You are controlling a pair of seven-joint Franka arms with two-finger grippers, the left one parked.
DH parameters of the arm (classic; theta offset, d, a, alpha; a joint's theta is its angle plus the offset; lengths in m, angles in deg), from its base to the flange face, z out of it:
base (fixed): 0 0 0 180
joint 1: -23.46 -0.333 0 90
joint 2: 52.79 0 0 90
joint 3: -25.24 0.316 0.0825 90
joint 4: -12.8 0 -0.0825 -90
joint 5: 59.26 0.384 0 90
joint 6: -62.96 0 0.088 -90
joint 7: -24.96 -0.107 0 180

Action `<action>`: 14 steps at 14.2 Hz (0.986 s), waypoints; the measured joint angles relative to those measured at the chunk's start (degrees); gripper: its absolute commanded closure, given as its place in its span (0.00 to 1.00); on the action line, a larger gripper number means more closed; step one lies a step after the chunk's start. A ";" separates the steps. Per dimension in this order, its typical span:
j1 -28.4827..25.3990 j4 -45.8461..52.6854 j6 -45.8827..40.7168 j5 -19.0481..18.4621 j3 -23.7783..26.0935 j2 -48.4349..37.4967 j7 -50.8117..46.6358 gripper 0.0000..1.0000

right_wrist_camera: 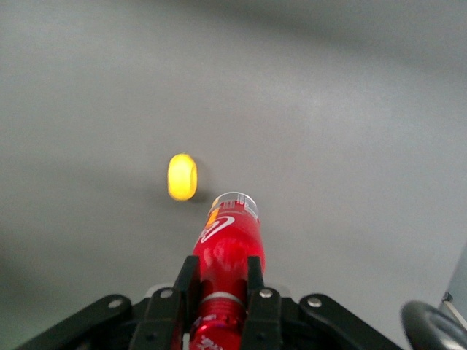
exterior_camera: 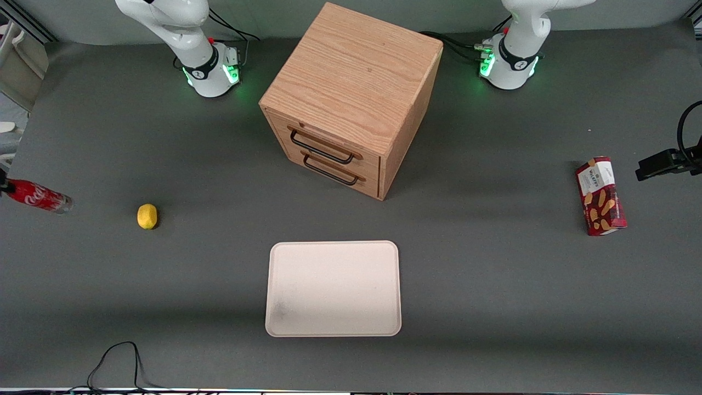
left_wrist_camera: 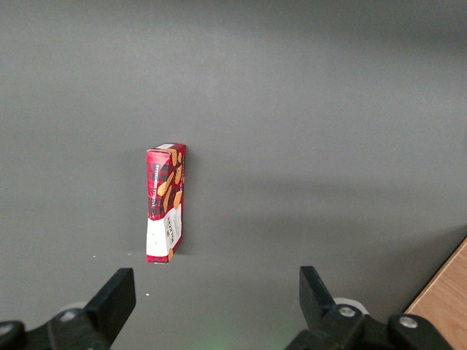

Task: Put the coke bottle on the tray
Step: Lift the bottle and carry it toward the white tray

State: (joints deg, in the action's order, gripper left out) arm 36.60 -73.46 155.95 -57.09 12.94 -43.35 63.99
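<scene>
The coke bottle (exterior_camera: 35, 196) is a slim red bottle with a white script logo, at the working arm's end of the table, at the edge of the front view. My gripper (right_wrist_camera: 222, 266) is shut on it near the capped end. Its clear base (right_wrist_camera: 235, 200) points away from the wrist, toward the lemon. Only a dark bit of the gripper (exterior_camera: 3, 187) shows in the front view. The cream-white tray (exterior_camera: 333, 245) lies flat near the table's front edge, nearer the front camera than the cabinet, with nothing on it.
A yellow lemon (exterior_camera: 147, 216) (right_wrist_camera: 182, 176) sits on the table between the bottle and the tray. A wooden two-drawer cabinet (exterior_camera: 351, 99) stands mid-table. A red snack box (exterior_camera: 600, 196) (left_wrist_camera: 166, 202) lies toward the parked arm's end. A black cable (exterior_camera: 115, 362) loops at the front edge.
</scene>
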 measured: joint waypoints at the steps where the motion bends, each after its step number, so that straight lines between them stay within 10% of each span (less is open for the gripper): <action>1: 0.00 2.09 -2.83 0.00 0.00 -0.77 0.00 0.95; 7: -1.75 5.59 -7.84 0.09 0.09 -3.87 -0.19 0.96; 14: -23.63 10.66 -5.30 0.14 0.74 1.79 -21.78 0.99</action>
State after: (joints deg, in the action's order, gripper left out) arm 12.98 -62.80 150.65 -56.95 13.68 -41.56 42.21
